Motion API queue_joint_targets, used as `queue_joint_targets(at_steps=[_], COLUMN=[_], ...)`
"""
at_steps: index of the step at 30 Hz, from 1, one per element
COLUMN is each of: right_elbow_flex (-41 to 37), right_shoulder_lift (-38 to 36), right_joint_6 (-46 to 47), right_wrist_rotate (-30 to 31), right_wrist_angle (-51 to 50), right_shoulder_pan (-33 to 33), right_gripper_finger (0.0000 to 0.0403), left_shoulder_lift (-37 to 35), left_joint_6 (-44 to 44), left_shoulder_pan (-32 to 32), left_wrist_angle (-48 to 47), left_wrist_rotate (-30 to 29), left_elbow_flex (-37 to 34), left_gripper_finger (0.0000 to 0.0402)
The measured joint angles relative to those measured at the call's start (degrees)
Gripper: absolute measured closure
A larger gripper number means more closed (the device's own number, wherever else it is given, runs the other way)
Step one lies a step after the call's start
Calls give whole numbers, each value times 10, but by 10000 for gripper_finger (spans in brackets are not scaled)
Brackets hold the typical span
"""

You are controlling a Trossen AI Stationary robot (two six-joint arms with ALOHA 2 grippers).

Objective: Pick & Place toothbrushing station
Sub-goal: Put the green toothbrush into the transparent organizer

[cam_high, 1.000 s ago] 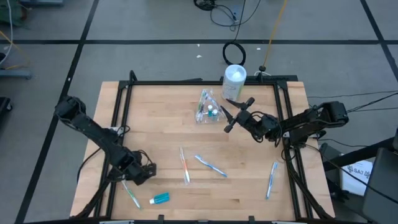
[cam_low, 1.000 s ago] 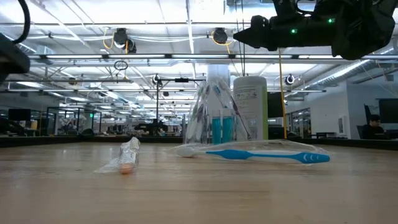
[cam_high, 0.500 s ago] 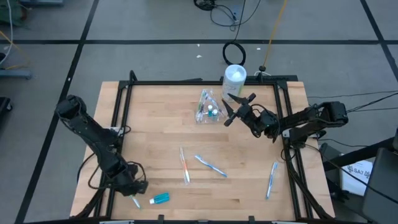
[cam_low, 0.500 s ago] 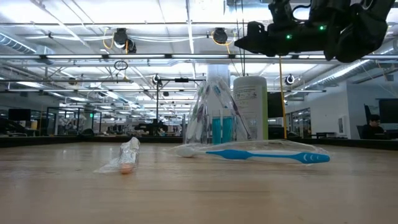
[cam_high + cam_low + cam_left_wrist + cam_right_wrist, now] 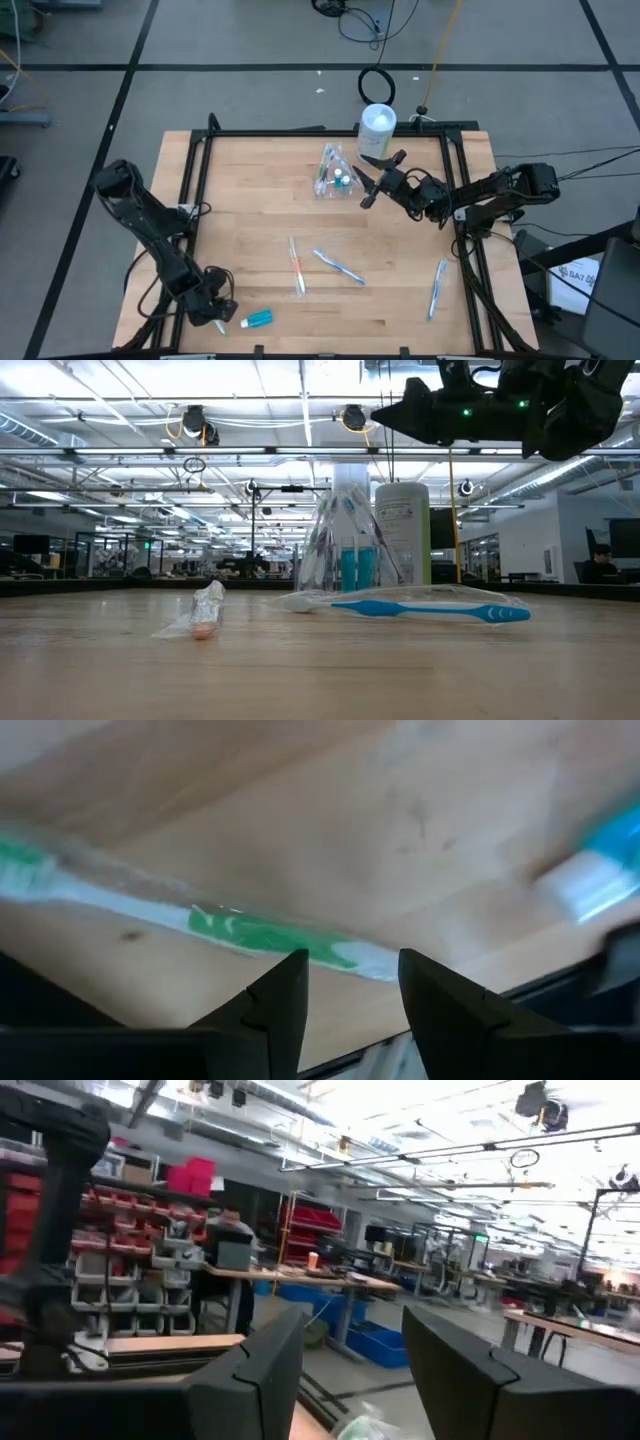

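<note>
Since a second ago my left arm has slid toward the near-left table (image 5: 250,210) corner; its left pincer (image 5: 350,982) now hangs released over the green-handled toothbrush (image 5: 265,935) beside the blue toothpaste tube (image 5: 257,319). The right pincer (image 5: 373,178), also released, has stayed near the clear plastic bag (image 5: 332,172) by the white canister (image 5: 377,123). Risks as I judge them: thin, slick wrapped handle lying flat may skid from the fingers; crinkly upright bag could topple if nudged.
</note>
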Motion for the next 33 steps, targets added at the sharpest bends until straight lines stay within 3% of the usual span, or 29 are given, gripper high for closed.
queue_joint_targets(at_steps=[5, 10, 23, 33], right_elbow_flex=[0, 0, 0, 0], right_shoulder_lift=[0, 0, 0, 0], right_joint_6=[8, 16, 16, 16], right_wrist_rotate=[-12, -12, -12, -12], right_wrist_angle=[6, 7, 13, 13], right_shoulder_pan=[0, 0, 0, 0], right_gripper_finger=[239, 240, 243, 243], left_shoulder_lift=[36, 62, 78, 80], left_joint_6=[23, 53, 107, 230], left_shoulder_pan=[-2, -3, 18, 75], left_wrist_angle=[32, 55, 58, 30], left_wrist_rotate=[58, 57, 66, 56], left_elbow_flex=[0, 1, 1, 24], left_gripper_finger=[241, 248, 392, 394])
